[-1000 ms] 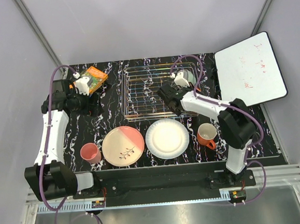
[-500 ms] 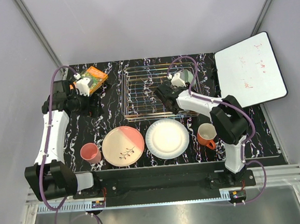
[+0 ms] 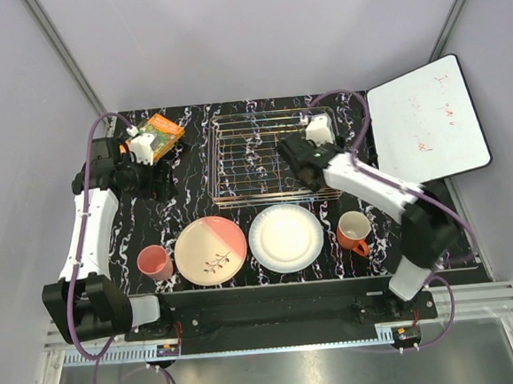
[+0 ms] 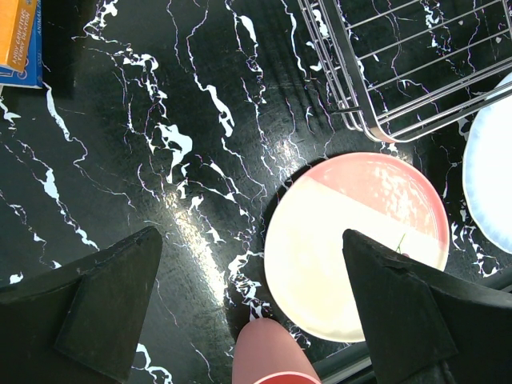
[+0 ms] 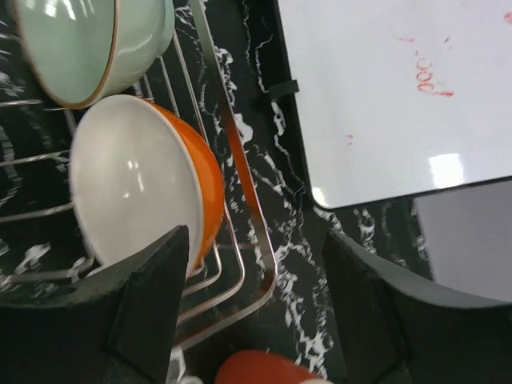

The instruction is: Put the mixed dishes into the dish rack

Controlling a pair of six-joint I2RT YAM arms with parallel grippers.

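In the right wrist view a pale green bowl (image 5: 80, 40) and a bowl (image 5: 136, 180) that is cream inside and orange outside lean on edge in the dish rack (image 5: 240, 168). My right gripper (image 5: 256, 248) is open above the rack's right rim and holds nothing; from above it (image 3: 306, 172) hangs over the right end of the dish rack (image 3: 245, 153). The orange mug (image 3: 355, 230), white plate (image 3: 286, 237), pink-cream plate (image 3: 210, 251) and pink tumbler (image 3: 155, 262) stand on the table in front. My left gripper (image 4: 252, 240) is open and empty, high above the table behind the tumbler (image 4: 268, 356) and the pink-cream plate (image 4: 356, 244).
The white board (image 3: 427, 118) lies right of the rack, over the table's right edge. An orange-green book lies at the back left by my left wrist. The table top (image 3: 193, 179) is black marble. Grey walls close in both sides.
My right gripper has opened and let go of the orange-and-cream bowl, which now leans in the rack. That wrist has shifted right. The left arm has not moved.
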